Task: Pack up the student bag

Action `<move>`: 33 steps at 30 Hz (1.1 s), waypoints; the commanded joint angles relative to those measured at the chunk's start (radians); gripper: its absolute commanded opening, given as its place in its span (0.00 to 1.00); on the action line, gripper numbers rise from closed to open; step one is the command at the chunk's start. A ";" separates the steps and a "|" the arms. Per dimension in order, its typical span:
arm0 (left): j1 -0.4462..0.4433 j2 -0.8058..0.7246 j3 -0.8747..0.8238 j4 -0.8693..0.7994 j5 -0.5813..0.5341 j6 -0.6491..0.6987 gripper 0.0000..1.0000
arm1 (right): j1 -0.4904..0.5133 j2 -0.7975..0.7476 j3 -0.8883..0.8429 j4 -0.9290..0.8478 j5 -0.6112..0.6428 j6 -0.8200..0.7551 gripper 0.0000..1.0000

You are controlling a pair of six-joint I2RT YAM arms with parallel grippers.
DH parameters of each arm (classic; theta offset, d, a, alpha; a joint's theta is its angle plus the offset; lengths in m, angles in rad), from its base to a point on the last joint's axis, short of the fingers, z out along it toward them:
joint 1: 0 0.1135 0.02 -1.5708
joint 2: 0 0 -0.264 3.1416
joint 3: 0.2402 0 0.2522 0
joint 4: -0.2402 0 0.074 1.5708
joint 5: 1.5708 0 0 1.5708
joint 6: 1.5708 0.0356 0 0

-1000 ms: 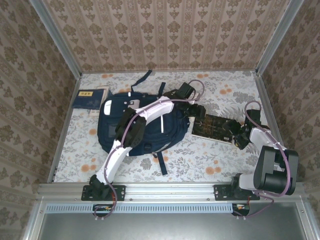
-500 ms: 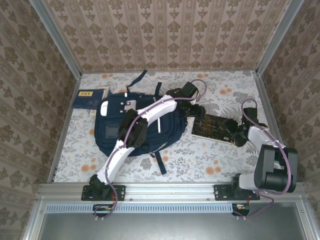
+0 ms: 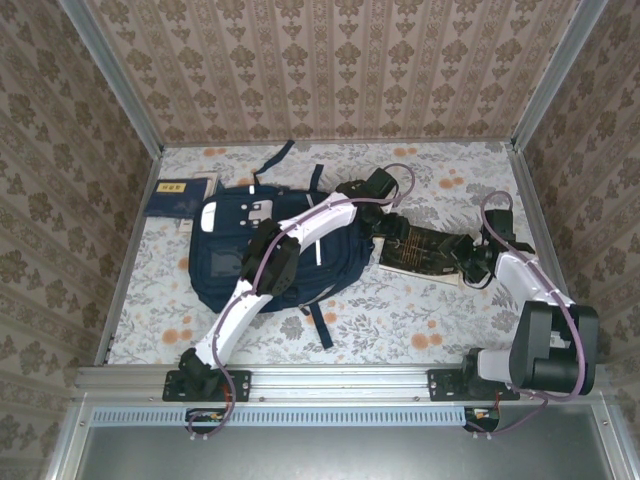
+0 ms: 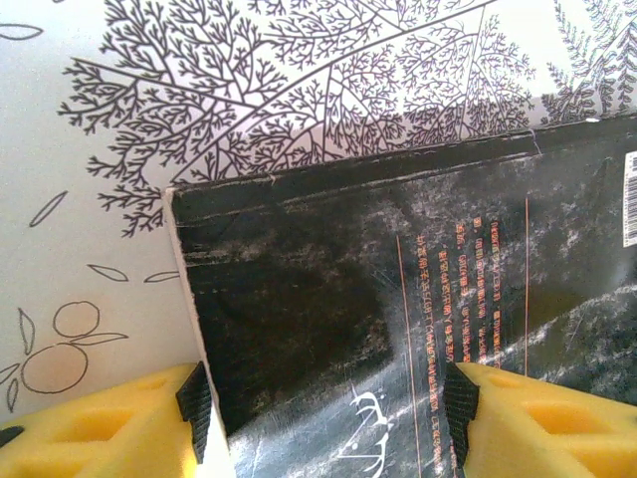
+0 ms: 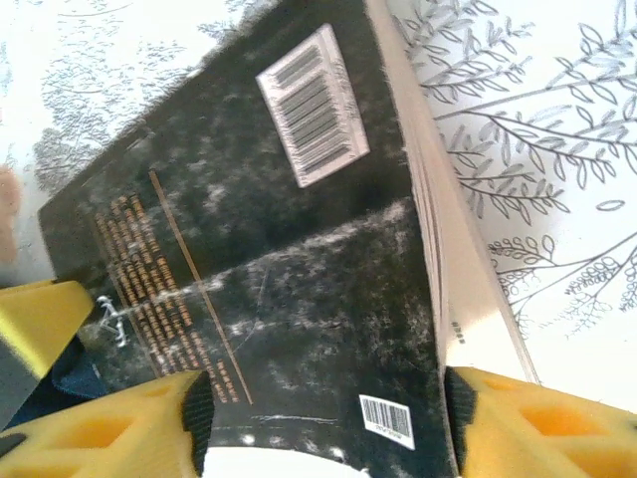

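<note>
The student bag (image 3: 215,262) lies on the desk (image 3: 400,310), black book (image 3: 425,254) just beside its right edge; left pincer (image 4: 326,400) and right pincer (image 5: 325,410) straddle the book's ends, jaws parted, grip unclear.

Navy student bag (image 3: 215,262), black book (image 3: 428,250) — floral tablecloth (image 3: 400,312)

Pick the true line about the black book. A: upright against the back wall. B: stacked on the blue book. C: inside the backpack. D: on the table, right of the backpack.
D: the black book lies on the table, just right of the navy backpack.
</note>
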 commanded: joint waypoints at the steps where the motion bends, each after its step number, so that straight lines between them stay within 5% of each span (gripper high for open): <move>1: -0.024 0.029 0.013 -0.056 0.060 0.018 0.65 | 0.019 -0.029 0.023 0.036 -0.087 0.031 0.50; 9: -0.001 -0.016 -0.032 -0.012 0.103 -0.026 0.64 | 0.018 0.009 -0.004 0.067 -0.085 0.047 0.08; 12: 0.025 -0.070 -0.077 0.007 0.105 -0.043 0.64 | 0.018 -0.017 -0.002 0.054 -0.073 0.054 0.00; 18: 0.084 -0.215 -0.164 0.038 0.096 -0.034 0.68 | 0.019 -0.122 0.008 0.030 -0.081 0.040 0.00; 25: 0.136 -0.287 -0.165 0.035 0.201 0.090 0.71 | 0.018 -0.238 0.001 0.144 -0.231 0.109 0.00; 33: 0.232 -0.348 -0.184 0.072 0.489 0.366 0.71 | 0.075 -0.315 0.019 0.252 -0.375 0.053 0.00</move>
